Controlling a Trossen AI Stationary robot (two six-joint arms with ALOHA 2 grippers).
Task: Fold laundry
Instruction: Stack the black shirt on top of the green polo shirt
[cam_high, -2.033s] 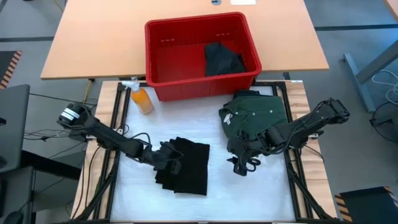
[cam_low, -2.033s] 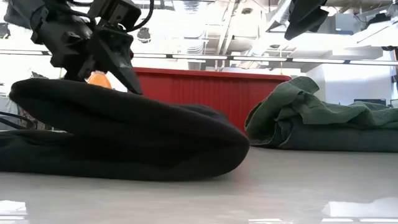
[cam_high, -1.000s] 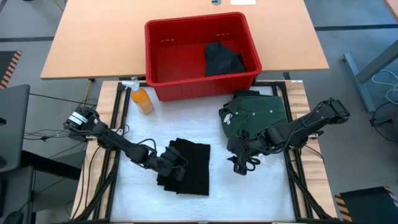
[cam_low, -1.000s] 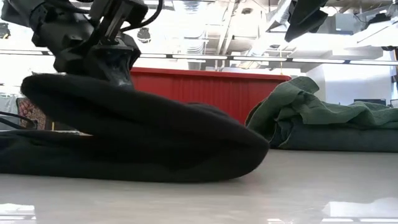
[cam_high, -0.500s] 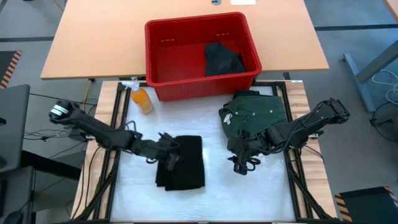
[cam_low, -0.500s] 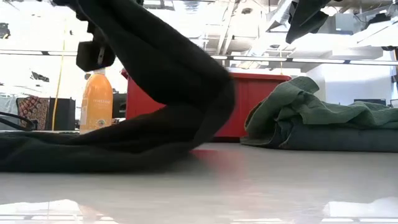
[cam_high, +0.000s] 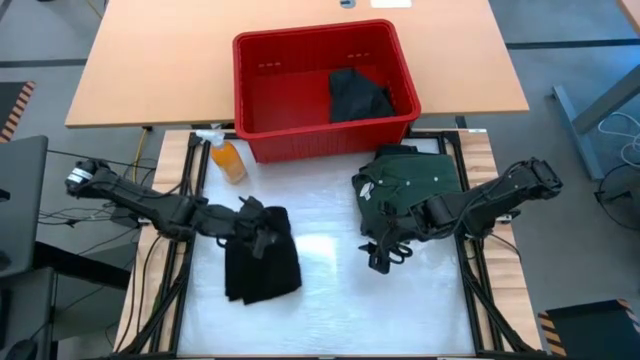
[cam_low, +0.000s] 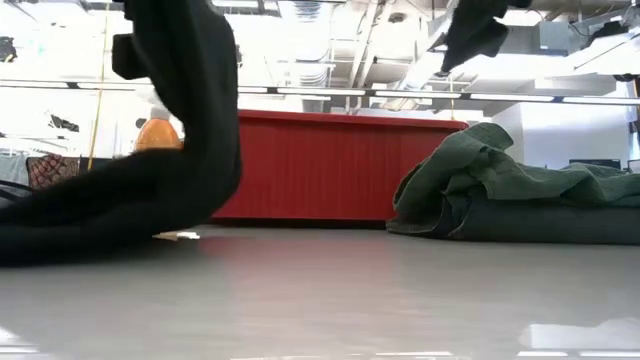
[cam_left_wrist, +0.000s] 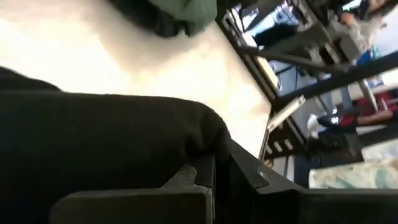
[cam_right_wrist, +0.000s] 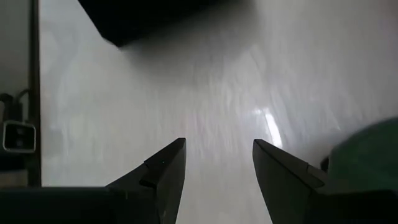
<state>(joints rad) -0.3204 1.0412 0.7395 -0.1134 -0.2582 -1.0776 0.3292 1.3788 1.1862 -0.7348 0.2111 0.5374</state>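
- The black garment (cam_high: 262, 262) lies in the lower left of the high view on the white table (cam_high: 330, 300), a compact dark bundle with one edge lifted off the surface.
- The left gripper (cam_high: 258, 222) has its jaws clamped on that raised edge at the bundle's top; in the low view the cloth (cam_low: 190, 120) hangs from the upper left of the frame down to the table, so the grip is likely there to carry one layer over the rest for a fold.
- The left arm reaches in low from the left edge of the high view, stretched almost flat across the table rail, wrist turned toward the garment.
- The dark green shirt (cam_high: 410, 190) sits right of centre in the high view, crumpled, just in front of the red bin (cam_high: 300, 80), which holds another dark garment (cam_high: 358, 95) in its right half.
- The right gripper (cam_high: 380, 255) hovers at the near edge of the green shirt, jaws apart and holding nothing; its wrist view shows bare table between them.
- The right arm comes in from the right edge, elbow bent, apparently waiting while the left works.
- An orange spray bottle (cam_high: 228, 158) stands beside the bin's left corner, apart from the cloth.
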